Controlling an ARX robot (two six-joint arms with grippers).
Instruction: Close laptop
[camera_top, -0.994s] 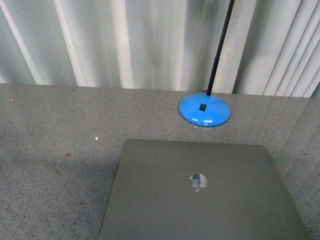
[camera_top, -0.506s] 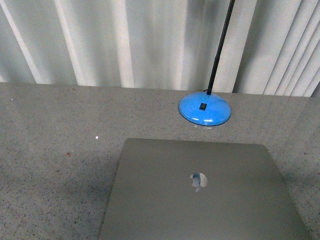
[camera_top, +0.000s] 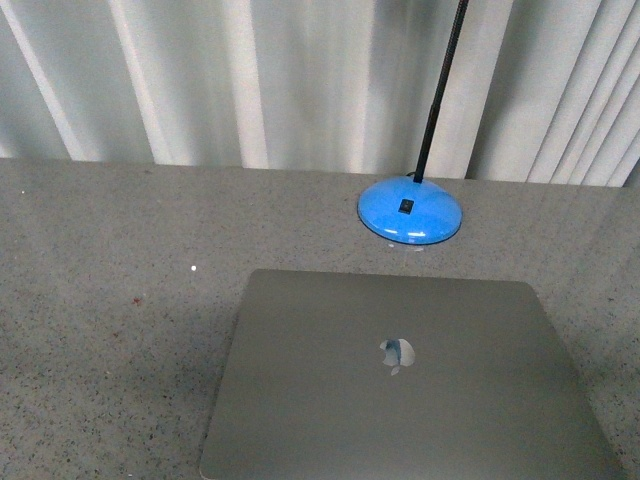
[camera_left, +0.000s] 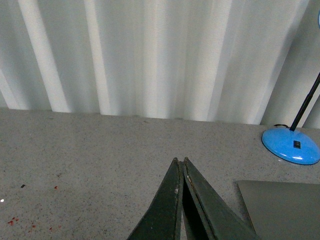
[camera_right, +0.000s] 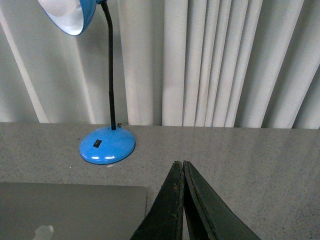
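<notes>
The laptop (camera_top: 400, 380) lies shut and flat on the grey speckled table, its grey-silver lid up with the shiny apple logo in the middle. Neither arm shows in the front view. My left gripper (camera_left: 180, 161) is shut and empty above the table, with a corner of the laptop (camera_left: 285, 207) beside it. My right gripper (camera_right: 179, 163) is shut and empty, with the laptop lid (camera_right: 70, 210) beside it on the other side. The keys and screen are hidden.
A blue desk lamp base (camera_top: 410, 216) with a black gooseneck stands just behind the laptop; it also shows in the left wrist view (camera_left: 291, 145) and right wrist view (camera_right: 107, 144). White pleated curtains (camera_top: 250, 80) hang behind the table's far edge.
The front view has shifted slightly: the table's far edge and the laptop's rear edge sit a little higher in frame. The laptop stays shut and flat.
</notes>
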